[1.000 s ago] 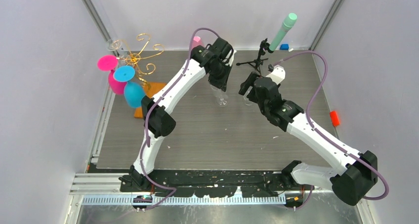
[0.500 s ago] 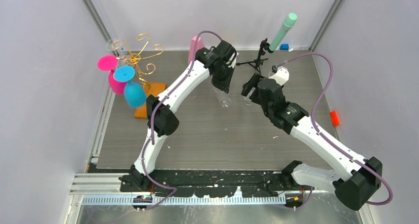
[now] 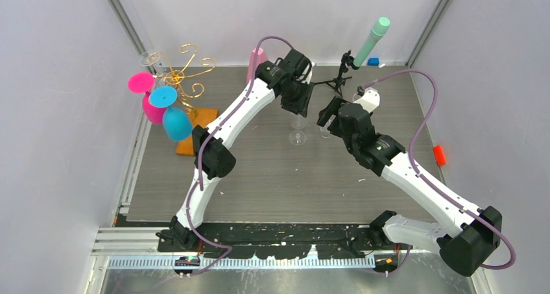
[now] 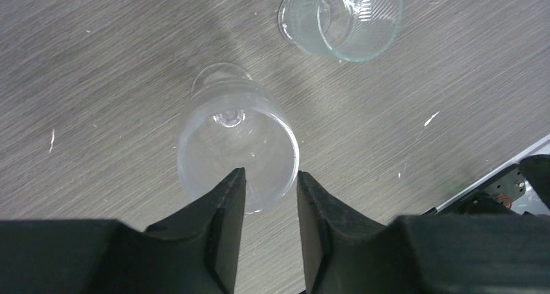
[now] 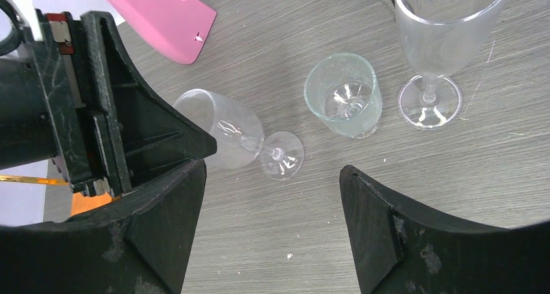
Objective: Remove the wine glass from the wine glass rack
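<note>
The left claw [image 4: 270, 174] stands partly open astride the wine glass [image 4: 224, 141] rim, gripping nothing. Thin, light and slippery, the glass probably wants a gentle hold at the bowl.

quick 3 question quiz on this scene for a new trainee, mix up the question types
1. True or false: the clear wine glass hangs on the wine glass rack.
2. Which one is right above the clear wine glass? A: left end effector. B: right end effector.
3. What colours are the two tinted glasses hanging on the rack?

Key:
1. False. It stands on the table.
2. A
3. Pink and blue
</note>
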You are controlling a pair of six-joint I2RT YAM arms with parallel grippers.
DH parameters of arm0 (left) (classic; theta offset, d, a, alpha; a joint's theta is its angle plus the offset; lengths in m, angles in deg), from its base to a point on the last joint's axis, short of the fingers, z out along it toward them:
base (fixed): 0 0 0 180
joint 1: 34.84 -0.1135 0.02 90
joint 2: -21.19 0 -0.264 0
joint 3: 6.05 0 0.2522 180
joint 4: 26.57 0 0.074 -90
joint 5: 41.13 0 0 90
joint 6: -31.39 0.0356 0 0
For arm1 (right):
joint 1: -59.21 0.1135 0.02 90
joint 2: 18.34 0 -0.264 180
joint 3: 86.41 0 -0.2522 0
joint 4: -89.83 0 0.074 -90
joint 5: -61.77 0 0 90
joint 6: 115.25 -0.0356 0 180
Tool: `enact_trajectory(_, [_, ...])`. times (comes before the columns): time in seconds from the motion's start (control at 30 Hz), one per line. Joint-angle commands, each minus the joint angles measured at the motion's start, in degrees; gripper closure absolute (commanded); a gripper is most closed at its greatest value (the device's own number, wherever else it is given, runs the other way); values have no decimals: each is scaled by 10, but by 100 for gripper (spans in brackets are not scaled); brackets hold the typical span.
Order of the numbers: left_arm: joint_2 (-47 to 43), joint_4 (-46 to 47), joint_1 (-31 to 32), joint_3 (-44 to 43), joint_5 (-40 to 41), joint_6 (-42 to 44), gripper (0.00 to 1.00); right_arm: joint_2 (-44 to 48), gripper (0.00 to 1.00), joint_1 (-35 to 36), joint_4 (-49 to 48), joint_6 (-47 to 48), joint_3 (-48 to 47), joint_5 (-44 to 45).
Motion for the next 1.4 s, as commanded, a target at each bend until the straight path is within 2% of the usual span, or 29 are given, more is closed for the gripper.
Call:
enact_trajectory(0.0, [-31, 38, 0, -27, -10, -1, 61, 10, 20, -1, -8, -8, -6, 9])
enact_trajectory(0.2, [-82, 66, -1, -10, -35, 1, 51, 15, 19, -1, -4, -6, -9, 10])
enact_trajectory(0.33, [-153, 102, -2, 44, -40, 28, 38, 19, 19, -1, -3, -6, -10, 8])
enact_trajectory(0.43, [-211, 122, -6, 93, -5, 51, 27, 16, 19, -1, -4, -6, -13, 5])
enact_trajectory(0.57, [-308, 150, -14, 169, 82, 82, 12, 8, 19, -1, -5, -7, -16, 1])
enact_trajectory(0.7, [-421, 201, -49, 260, 88, 77, 4, -3, 19, -2, -11, -8, -17, -10])
enact_trajectory(0.83, [-518, 231, -139, 321, 82, 45, 0, -19, 19, -5, -20, -9, -20, -27])
enact_trajectory(0.93, [-561, 241, -215, 344, 43, 41, 0, -32, 19, -5, -26, -13, -24, -37])
enact_trajectory(1.17, [-569, 190, -392, 324, 18, 12, 0, -45, 19, -12, -29, -13, -30, -46])
enact_trajectory(1.37, [-563, 232, -557, 354, -97, -86, 0, -57, 19, -25, -34, -3, -37, -83])
